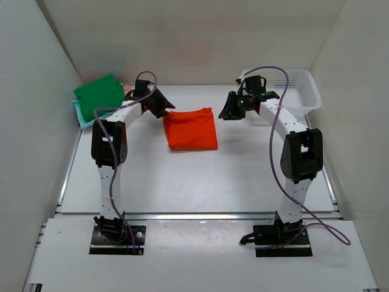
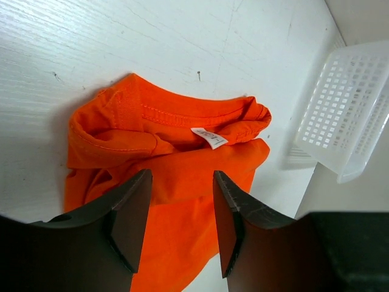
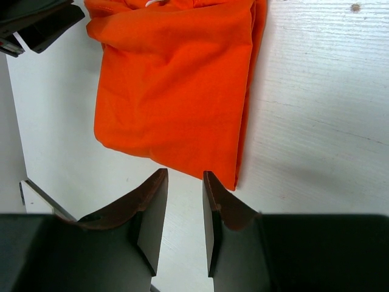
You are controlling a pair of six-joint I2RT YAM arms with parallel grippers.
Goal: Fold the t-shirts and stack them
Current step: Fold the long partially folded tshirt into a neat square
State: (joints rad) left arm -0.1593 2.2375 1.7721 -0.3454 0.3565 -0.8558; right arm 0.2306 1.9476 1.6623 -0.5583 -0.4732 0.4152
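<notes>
A bright orange t-shirt (image 1: 191, 129) lies folded into a rough square at the middle of the table. In the left wrist view (image 2: 176, 158) its collar and a white label (image 2: 208, 138) face up. My left gripper (image 1: 159, 104) hovers at the shirt's far left corner, open and empty (image 2: 182, 173), with the cloth below the jaws. My right gripper (image 1: 230, 111) is just right of the shirt's far right corner, open and empty (image 3: 185, 173), above bare table beside the shirt's edge (image 3: 176, 79). A folded green shirt (image 1: 99, 92) lies on a light teal one (image 1: 82, 117) at the far left.
A white mesh basket (image 1: 298, 88) stands at the far right corner and also shows in the left wrist view (image 2: 346, 109). White walls close in the table on the left, back and right. My left gripper shows in the right wrist view (image 3: 36, 21).
</notes>
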